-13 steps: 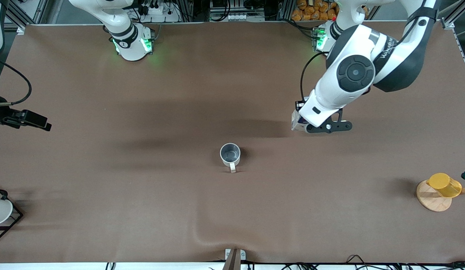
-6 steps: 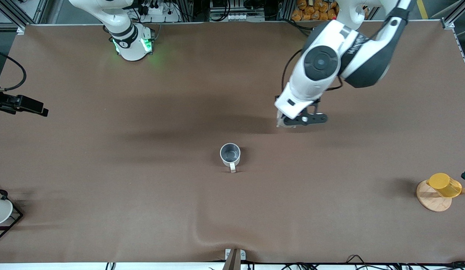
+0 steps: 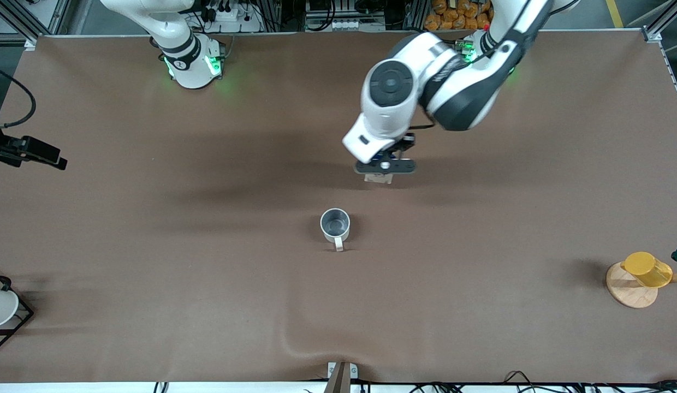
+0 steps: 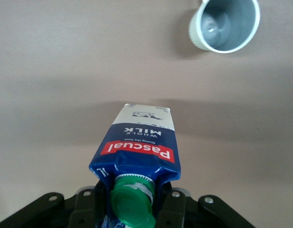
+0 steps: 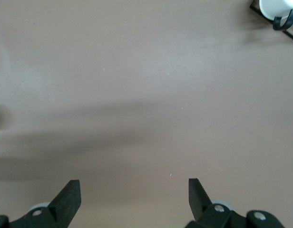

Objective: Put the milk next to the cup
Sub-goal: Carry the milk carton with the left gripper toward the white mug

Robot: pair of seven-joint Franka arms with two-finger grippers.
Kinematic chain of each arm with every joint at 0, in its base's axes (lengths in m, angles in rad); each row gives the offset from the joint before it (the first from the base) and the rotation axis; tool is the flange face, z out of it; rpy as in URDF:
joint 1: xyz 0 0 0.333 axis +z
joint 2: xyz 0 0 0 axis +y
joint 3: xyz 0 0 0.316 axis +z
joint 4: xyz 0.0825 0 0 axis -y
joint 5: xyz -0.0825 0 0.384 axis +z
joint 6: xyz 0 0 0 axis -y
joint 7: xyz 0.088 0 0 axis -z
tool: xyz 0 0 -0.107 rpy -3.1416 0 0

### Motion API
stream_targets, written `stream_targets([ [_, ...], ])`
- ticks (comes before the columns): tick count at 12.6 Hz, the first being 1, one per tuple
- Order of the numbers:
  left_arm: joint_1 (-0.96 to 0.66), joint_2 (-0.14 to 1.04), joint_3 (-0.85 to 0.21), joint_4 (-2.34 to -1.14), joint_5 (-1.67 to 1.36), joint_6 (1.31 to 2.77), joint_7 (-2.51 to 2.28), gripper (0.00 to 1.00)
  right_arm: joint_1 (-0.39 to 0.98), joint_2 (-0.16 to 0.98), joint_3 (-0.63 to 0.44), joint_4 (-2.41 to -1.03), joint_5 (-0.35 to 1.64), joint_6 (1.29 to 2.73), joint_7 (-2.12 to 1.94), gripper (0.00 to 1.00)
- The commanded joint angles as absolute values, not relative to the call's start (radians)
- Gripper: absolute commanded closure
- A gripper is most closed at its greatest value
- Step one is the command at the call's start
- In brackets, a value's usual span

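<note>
The milk point(image 4: 139, 142), a dark blue carton with a green cap and red label band, hangs tilted in my left gripper point(image 4: 132, 209), which is shut on its top. In the front view only its pale base point(image 3: 378, 178) shows under my left gripper point(image 3: 385, 166). It hangs over the brown table, close to the cup and a little toward the robots' bases from it. The cup point(image 3: 334, 224), a pale grey mug, stands upright mid-table with its handle toward the front camera; its grey inside point(image 4: 225, 23) is empty. My right gripper point(image 5: 134, 190) is open over bare table at the right arm's end.
A yellow cup point(image 3: 647, 268) hangs on a wooden mug stand with a round base at the left arm's end. A white cup in a black wire frame point(image 3: 0, 308) stands at the right arm's end. The brown table cover has a wrinkle point(image 3: 295, 344) near the front edge.
My left arm has carried the milk from the left arm's end toward the middle, closer to the cup. The right gripper has shifted slightly. The cup has not moved.
</note>
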State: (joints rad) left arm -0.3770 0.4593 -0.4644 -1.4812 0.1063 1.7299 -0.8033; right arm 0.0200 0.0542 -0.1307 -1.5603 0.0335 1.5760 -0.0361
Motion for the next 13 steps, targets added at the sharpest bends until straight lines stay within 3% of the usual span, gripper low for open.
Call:
stream_targets([
  [1,-0.431,0.578,-0.454,-1.335,0.153,1.72,-0.83,0.58,0.014,-0.012,-0.118,-1.632,-0.014,1.605,-0.057,0.0],
  [5,-0.454,0.64,-0.448,-1.301,0.155,1.813,-0.87,0.58,0.014,0.014,-0.118,-1.548,-0.045,1.6,-0.043,0.0],
  [10,-0.633,0.666,-0.261,-1.296,0.149,1.87,-0.871,0.58,0.005,0.005,-0.121,-1.546,-0.043,1.569,-0.054,0.0],
  [13,-0.634,0.69,-0.256,-1.278,0.147,1.908,-0.873,0.58,-0.029,0.011,-0.121,-1.546,-0.035,1.577,-0.054,0.0],
])
